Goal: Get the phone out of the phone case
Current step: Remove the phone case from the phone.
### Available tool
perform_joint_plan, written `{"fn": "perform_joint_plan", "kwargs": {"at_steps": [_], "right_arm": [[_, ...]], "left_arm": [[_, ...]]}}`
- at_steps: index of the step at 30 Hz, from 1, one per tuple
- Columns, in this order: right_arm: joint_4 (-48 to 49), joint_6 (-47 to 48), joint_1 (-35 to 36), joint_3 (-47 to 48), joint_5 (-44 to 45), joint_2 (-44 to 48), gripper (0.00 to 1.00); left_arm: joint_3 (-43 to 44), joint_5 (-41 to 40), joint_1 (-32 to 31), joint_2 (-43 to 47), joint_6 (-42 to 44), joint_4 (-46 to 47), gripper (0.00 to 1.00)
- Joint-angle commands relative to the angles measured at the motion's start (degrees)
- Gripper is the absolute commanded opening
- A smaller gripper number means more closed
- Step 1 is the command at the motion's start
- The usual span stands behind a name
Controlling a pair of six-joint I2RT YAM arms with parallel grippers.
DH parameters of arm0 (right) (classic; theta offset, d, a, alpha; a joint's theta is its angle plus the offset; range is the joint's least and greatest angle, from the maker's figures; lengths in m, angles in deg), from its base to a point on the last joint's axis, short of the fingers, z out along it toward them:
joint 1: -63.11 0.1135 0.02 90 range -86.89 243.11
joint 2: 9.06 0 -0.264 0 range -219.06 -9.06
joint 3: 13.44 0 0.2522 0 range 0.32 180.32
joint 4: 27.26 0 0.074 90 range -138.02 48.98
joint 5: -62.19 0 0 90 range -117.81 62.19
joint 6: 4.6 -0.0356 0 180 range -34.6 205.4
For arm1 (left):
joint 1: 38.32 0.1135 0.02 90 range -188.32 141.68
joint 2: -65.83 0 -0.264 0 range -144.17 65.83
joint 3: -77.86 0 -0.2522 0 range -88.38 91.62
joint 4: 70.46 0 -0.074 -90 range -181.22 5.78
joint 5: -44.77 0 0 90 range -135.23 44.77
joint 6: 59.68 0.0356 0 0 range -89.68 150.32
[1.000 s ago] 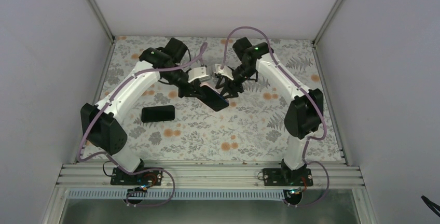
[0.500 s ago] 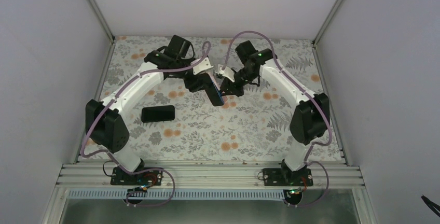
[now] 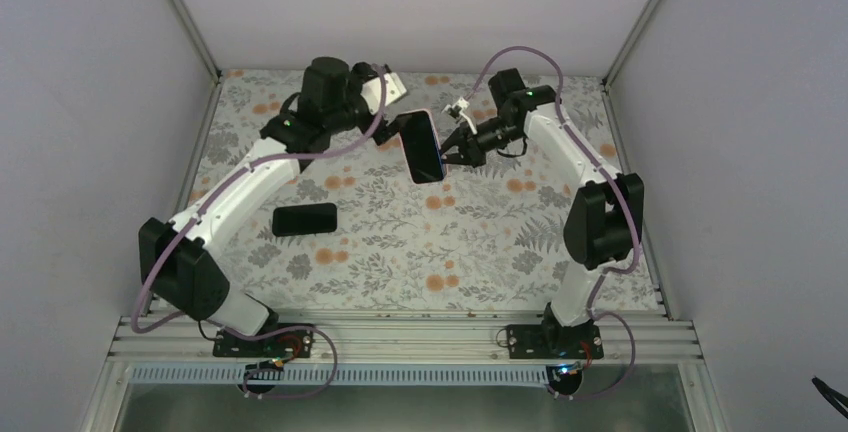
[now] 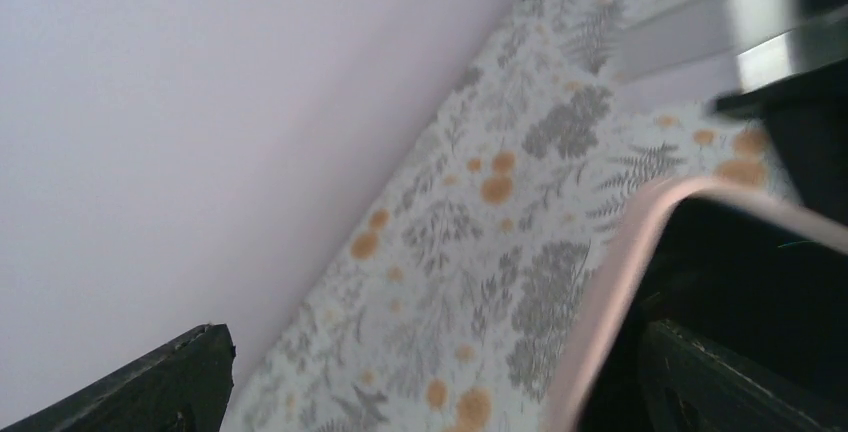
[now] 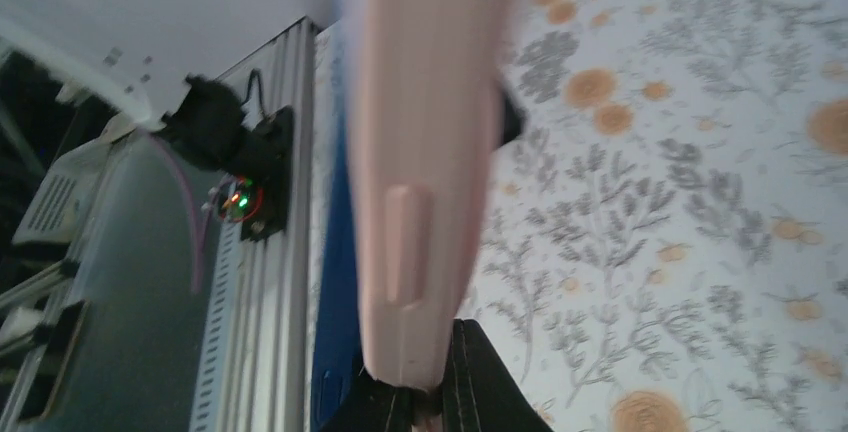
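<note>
One counter: floral-printed counter (image 3: 480,252), walled on three sides.
Arms: left arm (image 3: 250,177) and right arm (image 3: 570,152) both reach to the far middle, their ends meeting at one object.
Phone: phone (image 3: 424,149) is held up off the counter between the two arms, tilted, dark face towards the overhead camera.
Phone case: pink phone case (image 5: 425,102) rims the phone, side button showing.
Black slab: black slab (image 3: 304,219) lies flat on the counter's left half, well apart from both arms.
Left pincer: left pincer (image 4: 440,352) has its fingers spread; the case lies by one finger, with bare counter showing between it and the other.
Right pincer: right pincer (image 5: 437,392) is clamped on the case's edge.
</note>
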Motion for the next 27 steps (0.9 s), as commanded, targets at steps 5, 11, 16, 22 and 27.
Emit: {"fn": "perform_joint_plan", "kwargs": {"at_steps": [5,11,16,22,27], "right_arm": [[28.63,-28.98,-1.16,6.08,7.01,-2.22,0.03],[32.98,-41.65,-6.82,13.64,8.26,-10.56,0.03],[38.07,-46.10,-7.66,14.72,11.66,-12.67,0.03],[39.84,-50.04,-7.65,15.74,15.16,-13.67,0.03],[40.87,-51.57,-7.53,15.01,14.35,-13.43,0.03]], "left_arm": [[-7.42,-10.62,-8.28,4.17,-1.02,15.52,1.00],[-13.40,-14.84,-8.57,7.30,-0.16,21.85,1.00],[-16.42,-23.69,-11.81,4.73,3.58,26.82,1.00],[-17.46,-29.31,-14.99,-0.16,7.00,35.08,1.00],[-15.47,-32.36,-16.80,-6.26,8.15,39.51,1.00]]}}
